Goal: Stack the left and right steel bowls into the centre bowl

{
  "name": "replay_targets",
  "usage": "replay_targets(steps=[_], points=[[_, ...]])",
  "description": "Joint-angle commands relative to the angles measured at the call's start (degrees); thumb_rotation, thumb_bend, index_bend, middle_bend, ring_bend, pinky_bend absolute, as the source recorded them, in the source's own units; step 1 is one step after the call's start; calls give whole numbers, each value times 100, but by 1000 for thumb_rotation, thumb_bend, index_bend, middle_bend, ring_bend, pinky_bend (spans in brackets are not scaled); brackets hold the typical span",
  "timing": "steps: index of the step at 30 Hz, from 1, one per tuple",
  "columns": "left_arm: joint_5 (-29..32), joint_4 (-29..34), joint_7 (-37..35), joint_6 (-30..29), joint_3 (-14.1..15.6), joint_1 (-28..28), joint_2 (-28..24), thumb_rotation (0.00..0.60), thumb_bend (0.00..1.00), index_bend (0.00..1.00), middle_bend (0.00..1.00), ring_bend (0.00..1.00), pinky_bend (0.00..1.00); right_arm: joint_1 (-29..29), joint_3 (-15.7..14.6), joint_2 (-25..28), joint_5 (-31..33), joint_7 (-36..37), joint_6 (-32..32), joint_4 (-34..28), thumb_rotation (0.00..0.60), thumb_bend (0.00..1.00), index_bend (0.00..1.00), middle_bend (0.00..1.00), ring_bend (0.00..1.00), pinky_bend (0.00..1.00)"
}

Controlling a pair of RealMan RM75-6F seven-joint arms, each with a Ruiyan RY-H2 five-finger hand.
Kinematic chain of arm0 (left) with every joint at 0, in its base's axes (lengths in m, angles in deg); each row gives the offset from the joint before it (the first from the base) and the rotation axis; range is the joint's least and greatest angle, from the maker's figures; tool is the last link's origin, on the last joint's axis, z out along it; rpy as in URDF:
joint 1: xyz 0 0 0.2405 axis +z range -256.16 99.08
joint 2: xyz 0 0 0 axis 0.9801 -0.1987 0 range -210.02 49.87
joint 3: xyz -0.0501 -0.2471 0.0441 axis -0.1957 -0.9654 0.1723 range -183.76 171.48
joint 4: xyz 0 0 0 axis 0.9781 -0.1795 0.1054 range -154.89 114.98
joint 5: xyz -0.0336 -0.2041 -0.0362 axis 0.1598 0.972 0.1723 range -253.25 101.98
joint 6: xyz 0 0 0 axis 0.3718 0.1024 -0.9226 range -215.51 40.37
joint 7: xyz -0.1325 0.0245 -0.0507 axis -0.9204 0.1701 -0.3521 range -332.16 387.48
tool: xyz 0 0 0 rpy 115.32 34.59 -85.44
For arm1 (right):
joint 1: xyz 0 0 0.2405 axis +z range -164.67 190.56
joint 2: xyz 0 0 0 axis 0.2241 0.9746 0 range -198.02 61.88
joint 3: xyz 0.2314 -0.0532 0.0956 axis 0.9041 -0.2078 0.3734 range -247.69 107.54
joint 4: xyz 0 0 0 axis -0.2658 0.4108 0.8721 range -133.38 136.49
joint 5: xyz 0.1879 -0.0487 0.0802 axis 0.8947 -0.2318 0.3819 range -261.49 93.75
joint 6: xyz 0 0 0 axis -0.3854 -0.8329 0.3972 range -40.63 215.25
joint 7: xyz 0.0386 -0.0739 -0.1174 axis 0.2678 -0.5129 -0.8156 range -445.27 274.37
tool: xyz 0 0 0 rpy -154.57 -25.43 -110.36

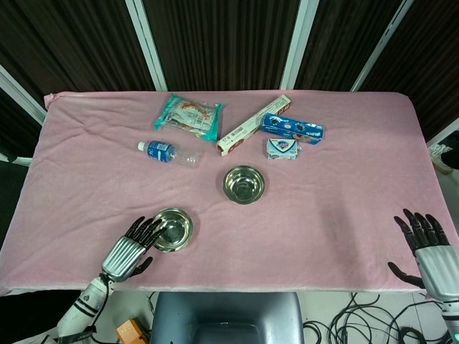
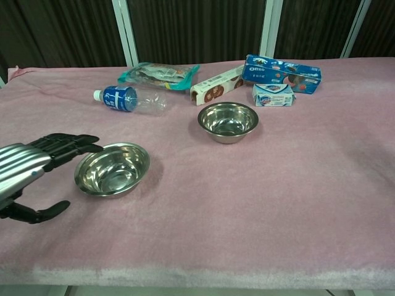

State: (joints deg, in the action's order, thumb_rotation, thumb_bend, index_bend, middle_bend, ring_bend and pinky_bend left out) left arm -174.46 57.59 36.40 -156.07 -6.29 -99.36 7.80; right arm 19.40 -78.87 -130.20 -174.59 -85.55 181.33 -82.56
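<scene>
Two steel bowls sit on the pink cloth. One steel bowl [image 1: 244,184] [image 2: 228,121] lies near the table's middle. The other steel bowl [image 1: 171,228] [image 2: 112,168] lies nearer the front left. My left hand [image 1: 130,250] [image 2: 28,167] hovers just left of that front bowl, fingers spread over its left rim and thumb apart, holding nothing. My right hand [image 1: 429,251] is far off at the front right corner, open and empty, and the chest view does not show it.
Along the back lie a teal snack bag [image 1: 189,115], a water bottle [image 1: 166,153], a long biscuit box [image 1: 253,125], a blue Oreo box [image 1: 291,128] and a small soap box [image 1: 283,149]. The table's front edge [image 2: 197,271] runs close to both hands.
</scene>
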Motion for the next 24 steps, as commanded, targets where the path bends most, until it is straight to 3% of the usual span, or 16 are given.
replay_targets(steps=[1,5,9,13,19,24], points=[[140,-89,56,177,-58,-159,200,600,390,148,0,0,0,-93,95,10,21,155,4,103,600,325,1,0,0,0],[255,-234,55,268,-113,-283,402,600,397,216,0,0,0,-209,160,50,-10,359,81,185,600,326,1,0,0,0],[274,-517,-123,225,-144,-391,628,600,410,399,6,0,0,-358,213,84,-51,569,228,300,600,326,1,0,0,0],[234,-943,-362,73,-155,-469,871,600,427,514,46,0,0,-478,234,115,-75,793,270,424,600,326,1,0,0,0],[60,-1542,-1007,-239,-70,-584,1165,600,523,614,95,0,0,-609,339,113,-25,965,291,572,600,326,1,0,0,0],[-130,-2044,-1510,-708,-51,-661,1414,600,575,636,83,0,0,-651,400,104,-38,1077,228,648,600,326,0,0,0,0]])
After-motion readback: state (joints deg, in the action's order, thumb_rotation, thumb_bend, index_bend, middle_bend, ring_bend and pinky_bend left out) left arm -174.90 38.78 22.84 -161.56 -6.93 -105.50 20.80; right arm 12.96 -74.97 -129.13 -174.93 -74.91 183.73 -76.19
